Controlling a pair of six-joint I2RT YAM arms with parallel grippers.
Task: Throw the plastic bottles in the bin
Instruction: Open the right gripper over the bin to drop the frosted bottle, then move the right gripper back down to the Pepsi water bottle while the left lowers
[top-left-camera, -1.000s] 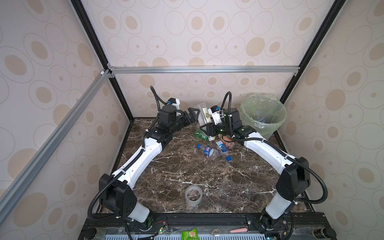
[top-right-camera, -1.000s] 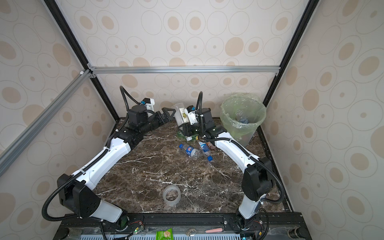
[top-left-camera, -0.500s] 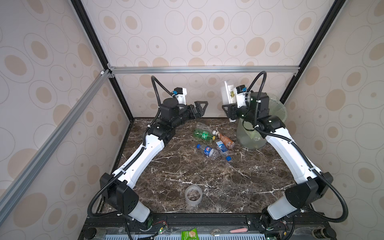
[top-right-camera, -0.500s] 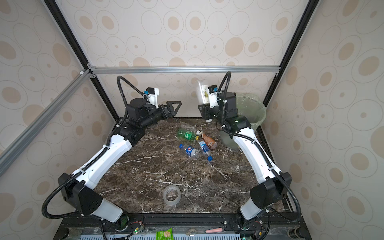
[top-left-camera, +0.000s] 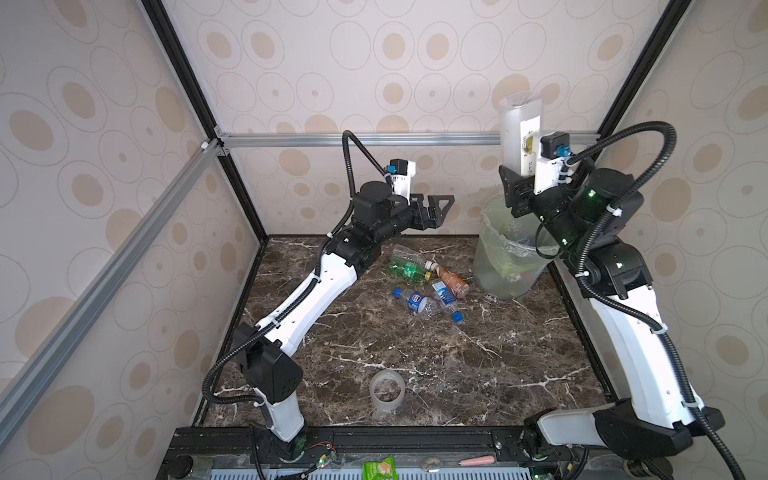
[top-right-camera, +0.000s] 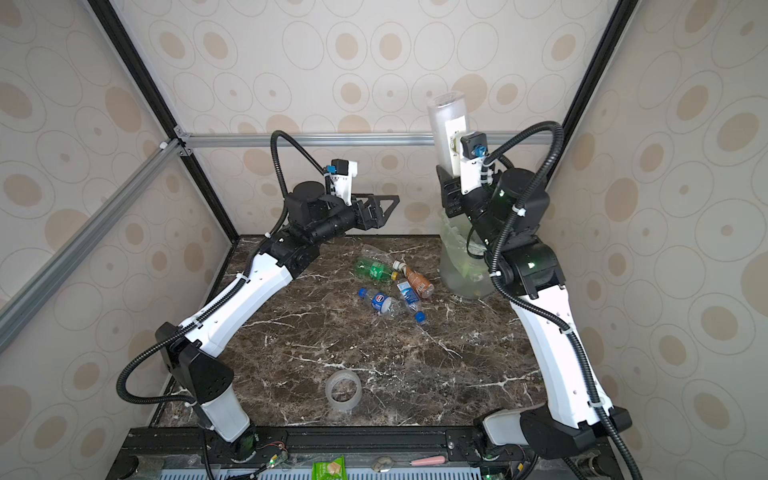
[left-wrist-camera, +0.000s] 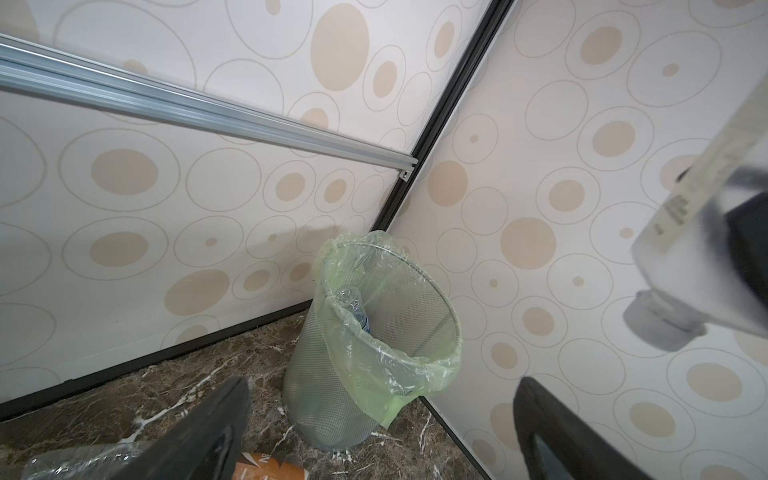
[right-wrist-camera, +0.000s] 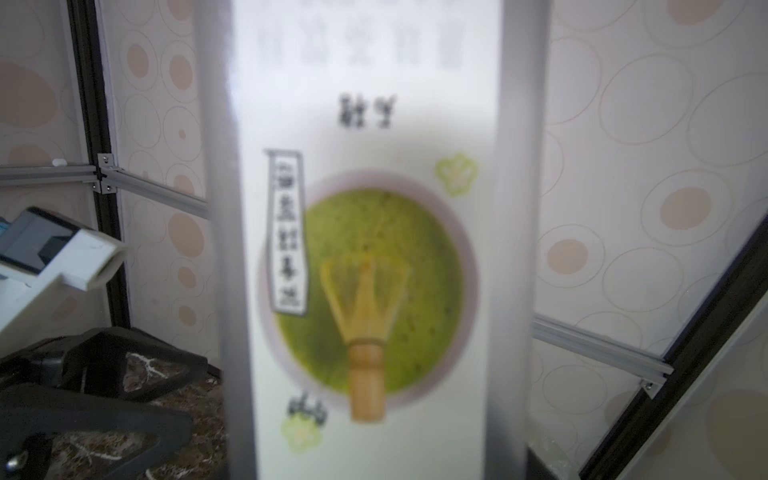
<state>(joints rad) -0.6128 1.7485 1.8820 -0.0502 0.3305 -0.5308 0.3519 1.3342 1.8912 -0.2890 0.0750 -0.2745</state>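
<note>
Nearest you, low in the middle of a top view, the clear tape roll (top-left-camera: 386, 392) lies on the desk (top-left-camera: 498, 365); it is not yours to bin. Further in, at mid-frame, a small cluster of loose bottles (top-left-camera: 415, 300) waits. Beyond them the left hand (top-left-camera: 434, 205) hangs above the desk's back edge, jaws spread wide and empty. At upper right, your right hand (top-left-camera: 518, 183) is clamped partway closed on a frosted bottle (top-left-camera: 519, 124), cap end down and its long body standing above the grip. It hangs over the near side of the bin (top-left-camera: 494, 266) in the far right corner. Let go here and the bottle may clip the rim and bounce back onto the desk. The tall body could also swing in the grip, and your forearm, close over the rim, might nudge this light bin. Inside its green liner (left-wrist-camera: 415, 370), a clear bottle (left-wrist-camera: 353, 305) leans against the wall; what lies deeper you cannot tell.
</note>
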